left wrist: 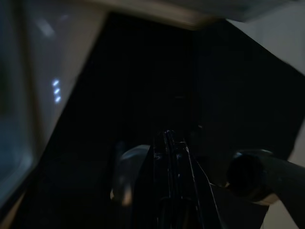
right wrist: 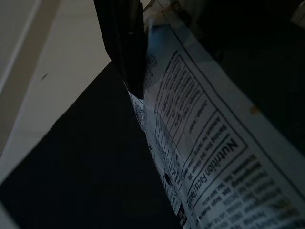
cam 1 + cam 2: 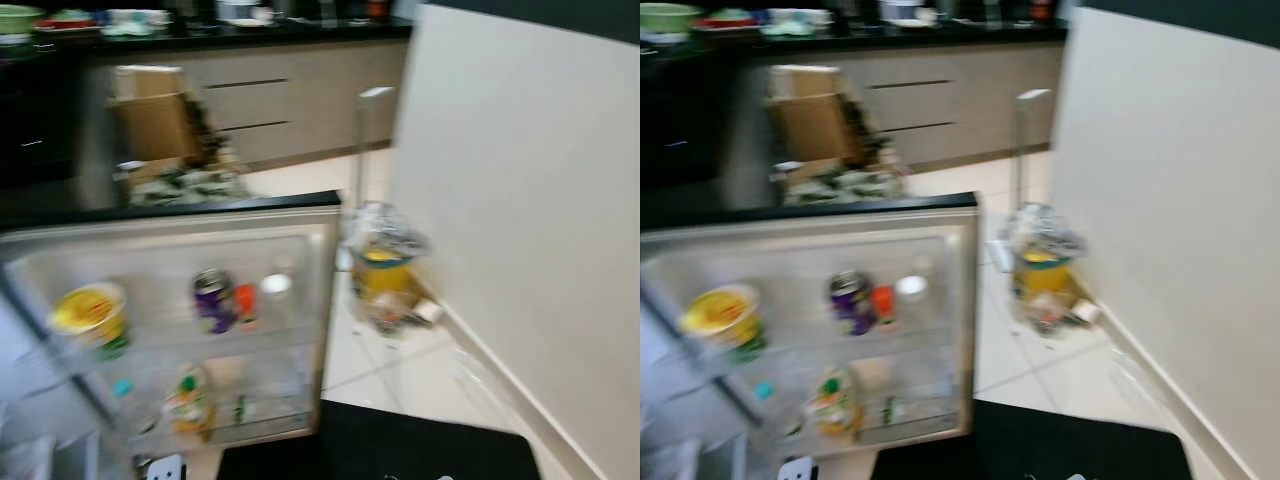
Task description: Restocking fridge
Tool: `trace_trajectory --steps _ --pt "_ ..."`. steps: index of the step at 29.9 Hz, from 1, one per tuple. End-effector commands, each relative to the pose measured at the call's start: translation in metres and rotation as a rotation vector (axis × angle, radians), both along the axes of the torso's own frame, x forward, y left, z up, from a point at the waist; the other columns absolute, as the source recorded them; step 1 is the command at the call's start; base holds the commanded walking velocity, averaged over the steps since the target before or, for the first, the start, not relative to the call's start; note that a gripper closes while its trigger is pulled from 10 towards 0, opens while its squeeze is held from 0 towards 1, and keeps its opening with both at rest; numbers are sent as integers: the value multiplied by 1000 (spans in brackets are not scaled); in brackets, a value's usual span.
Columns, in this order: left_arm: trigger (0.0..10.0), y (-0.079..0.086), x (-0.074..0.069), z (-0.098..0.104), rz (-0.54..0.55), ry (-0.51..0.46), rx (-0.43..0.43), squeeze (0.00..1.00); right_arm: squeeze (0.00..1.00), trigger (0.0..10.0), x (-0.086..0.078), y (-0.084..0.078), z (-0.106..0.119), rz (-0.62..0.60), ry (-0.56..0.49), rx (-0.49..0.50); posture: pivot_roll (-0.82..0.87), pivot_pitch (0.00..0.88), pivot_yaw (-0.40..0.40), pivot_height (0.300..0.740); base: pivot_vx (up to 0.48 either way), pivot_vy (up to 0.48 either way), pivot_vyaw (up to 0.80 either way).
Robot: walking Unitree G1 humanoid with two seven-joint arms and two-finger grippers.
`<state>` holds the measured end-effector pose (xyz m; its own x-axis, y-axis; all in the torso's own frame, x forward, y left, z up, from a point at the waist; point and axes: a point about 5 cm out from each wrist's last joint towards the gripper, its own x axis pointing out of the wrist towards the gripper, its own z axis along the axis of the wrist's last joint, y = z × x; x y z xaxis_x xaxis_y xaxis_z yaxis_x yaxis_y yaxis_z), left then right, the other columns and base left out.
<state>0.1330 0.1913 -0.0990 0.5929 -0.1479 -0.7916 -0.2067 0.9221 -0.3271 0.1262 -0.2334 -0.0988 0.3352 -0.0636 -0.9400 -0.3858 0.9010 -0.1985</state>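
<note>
Kitchen floor tiles are stretching away under a blurred head view, with a dark counter (image 3: pixel 200 35) running along the back and a tall pale panel (image 3: pixel 520 220) rising on the robot's right. Below, the open fridge (image 3: pixel 170 330) is showing shelves already partly stocked: a yellow tub (image 3: pixel 90 312) on the left, a purple can (image 3: pixel 212 298) near the middle, and a green-capped bottle (image 3: pixel 185 400) lower down. Beyond the fridge, a yellow bin lined with a plastic bag is sitting on the tiles, and restocking looks underway, with more left to load. The right gripper (image 2: pixel 126 45) is pinching its fingers together on a printed packet (image 2: pixel 205 152), whose long axis is running away from the fingertips, nutrition panel facing the camera. The left gripper (image 1: pixel 171 143) is hanging in shadow, and I cannot tell how its fingers are standing.
</note>
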Motion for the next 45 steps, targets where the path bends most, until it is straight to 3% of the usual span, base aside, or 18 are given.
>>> trace_trajectory --steps 1,3,6,9,12,17,19,24,29,38,45 --pt "10000 7 0 1 29 -6 13 0 0 10000 0 -10 3 -4 -14 -28 -32 0 5 740 0 0 0" --pt "10000 6 0 1 6 2 21 0 0 10000 2 -15 5 -32 -30 -44 -51 47 23 740 0 0 0" --pt "10000 7 2 1 -62 13 47 0 0 10000 7 -18 7 -98 -66 -43 -45 25 -19 740 0 0 0" --pt "10000 23 11 7 54 -27 63 0 0 10000 0 -8 2 -40 -35 -17 -14 37 -44 740 0 0 0" --pt "10000 23 13 8 61 -38 58 0 0 10000 1 -4 2 -10 -35 -8 -24 47 -41 740 0 0 0" --pt "10000 20 6 5 26 -18 64 0 0 10000 9 4 3 10 -62 18 -62 54 -27 740 0 0 0" --pt "10000 21 -3 2 39 10 69 0 0 10000 14 11 3 -1 -84 60 -74 52 -17 740 0 0 341" --pt "10000 14 -10 -2 69 27 57 0 0 10000 3 4 1 -14 -61 47 -38 49 -18 740 0 0 776" --pt "10000 11 -7 -1 69 11 41 0 0 10000 -11 -1 -2 -47 -36 26 -37 47 -8 740 0 0 303" --pt "10000 27 10 8 60 -26 83 0 0 10000 -2 14 -3 -37 -65 49 -26 34 8 740 0 0 0" --pt "10000 23 7 6 60 -15 80 0 0 10000 4 9 0 -25 -77 37 -39 27 -10 740 0 0 0"
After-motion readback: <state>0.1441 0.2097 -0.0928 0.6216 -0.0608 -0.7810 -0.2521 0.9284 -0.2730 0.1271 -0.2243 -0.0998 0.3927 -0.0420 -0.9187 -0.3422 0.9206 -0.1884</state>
